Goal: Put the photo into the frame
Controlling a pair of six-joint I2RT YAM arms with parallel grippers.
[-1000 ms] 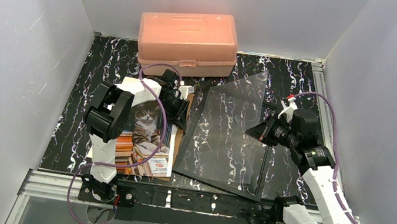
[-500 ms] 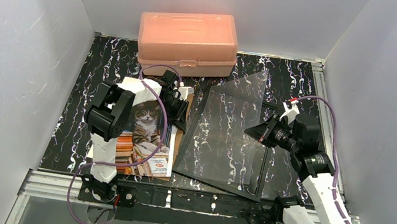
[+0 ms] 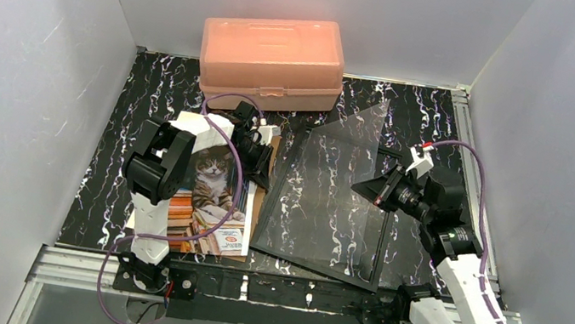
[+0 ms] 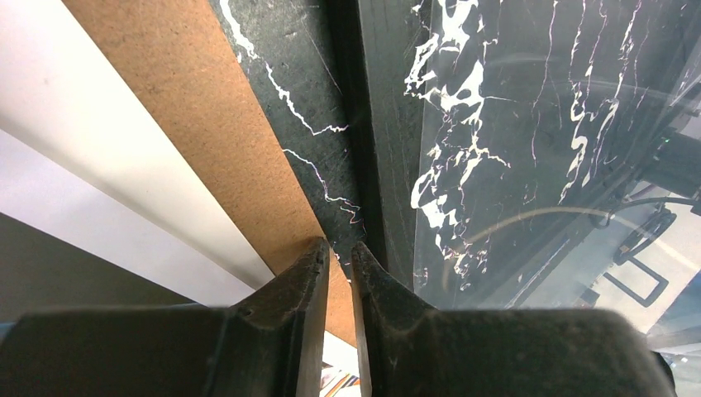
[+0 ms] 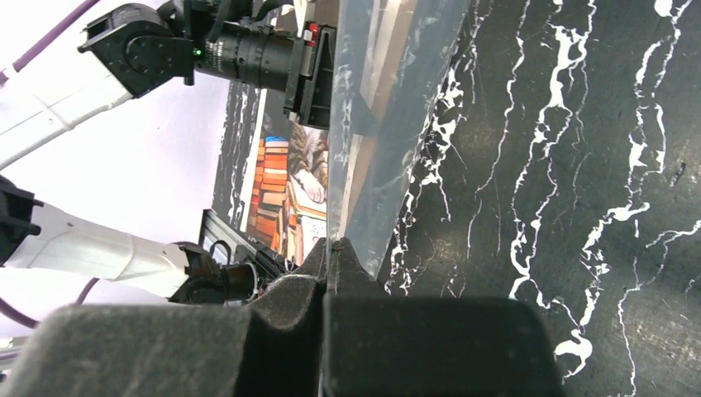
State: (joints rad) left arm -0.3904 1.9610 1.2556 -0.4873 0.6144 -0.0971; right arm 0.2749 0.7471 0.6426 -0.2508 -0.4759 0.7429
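right gripper (image 5: 331, 248) is clamped on an edge of the clear pane (image 5: 388, 124), which tilts up off the frame (image 3: 311, 267) at centre right of the top view. left gripper (image 4: 335, 252) shows a narrow slit at the brown board (image 4: 223, 141) edge; whether it pinches anything i cannot tell. the photo (image 3: 210, 193) lies face up at lower left. best to hold the pane high and steady while the left takes only the print. black marbled table (image 3: 127, 121), peach box (image 3: 272, 57) at top, 3 pale walls
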